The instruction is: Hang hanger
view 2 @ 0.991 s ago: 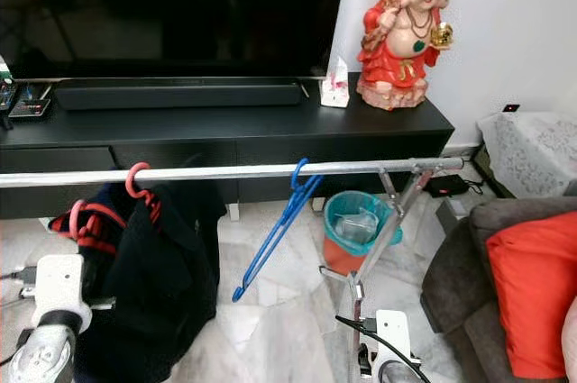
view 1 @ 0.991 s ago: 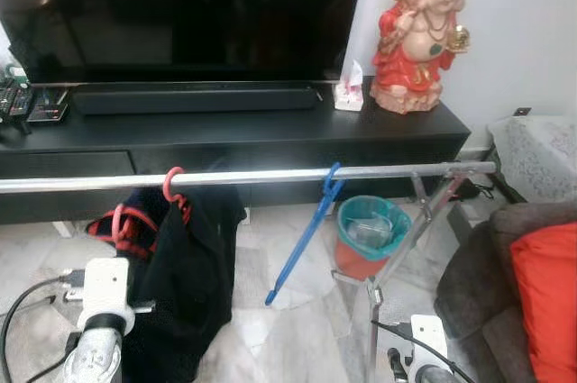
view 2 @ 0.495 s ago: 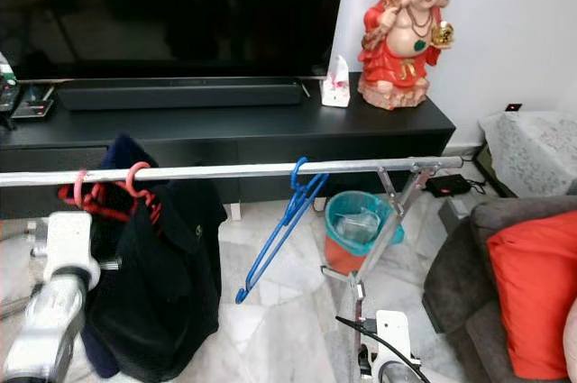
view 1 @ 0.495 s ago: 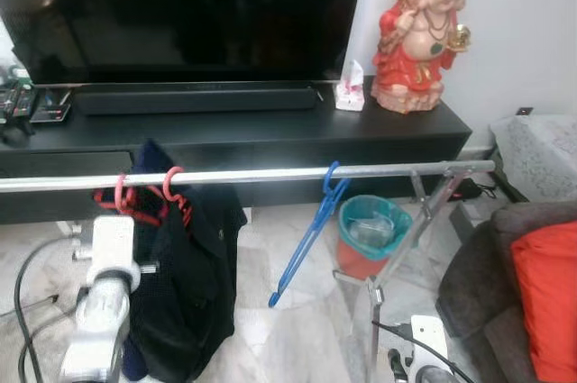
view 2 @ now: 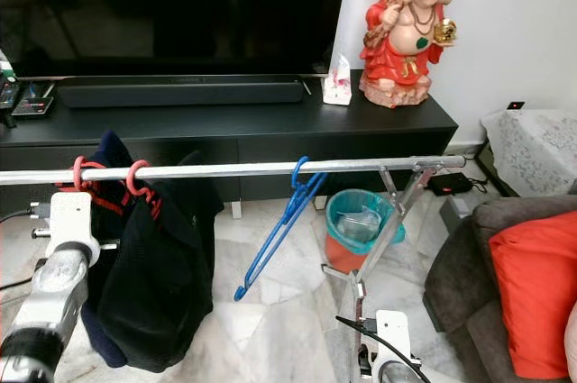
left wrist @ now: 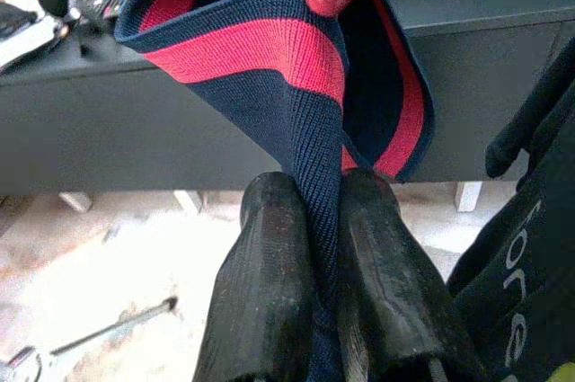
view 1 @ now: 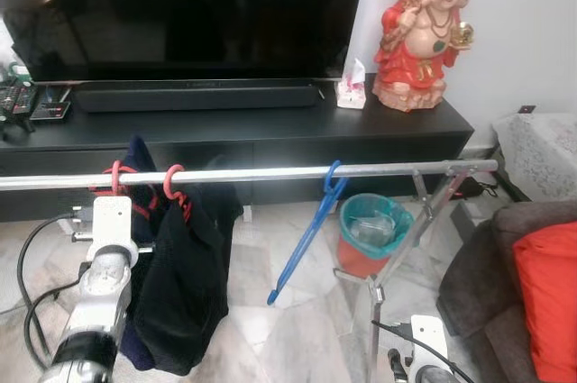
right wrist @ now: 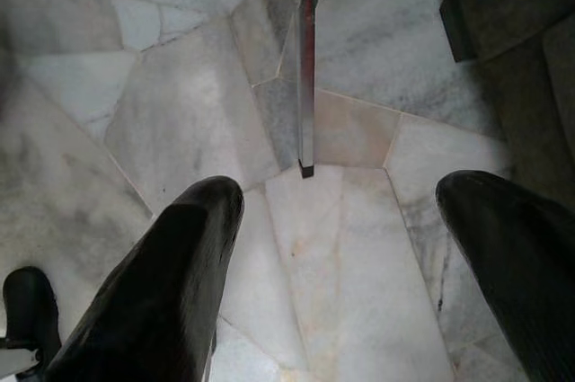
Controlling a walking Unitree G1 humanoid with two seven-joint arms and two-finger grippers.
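A silver clothes rail [view 1: 270,173] runs across in front of me. The hook of a red hanger [view 1: 115,172] rests over the rail near its left end and carries a navy garment with a red-striped collar [left wrist: 269,49]. My left gripper [left wrist: 325,193] is shut on that collar fabric just below the hanger, with my left arm [view 1: 106,257] reaching up under the rail. Right beside it hangs a second red hanger [view 1: 172,177] with a black garment [view 1: 189,284]. A bare blue hanger [view 1: 311,230] dangles further right. My right gripper [right wrist: 337,220] is open, low over the floor.
Behind the rail stands a black TV console [view 1: 270,131] with a TV, a tissue box [view 1: 351,87] and a red statue [view 1: 424,36]. An orange-red bin with a teal liner [view 1: 371,225] sits by the rack's leg [view 1: 397,257]. A sofa with a red cushion [view 1: 545,302] is at the right, and cables [view 1: 32,257] lie at the left.
My left arm rose with the red hanger and navy garment. Its hook went from below the rail to over it, left of the other red hanger.
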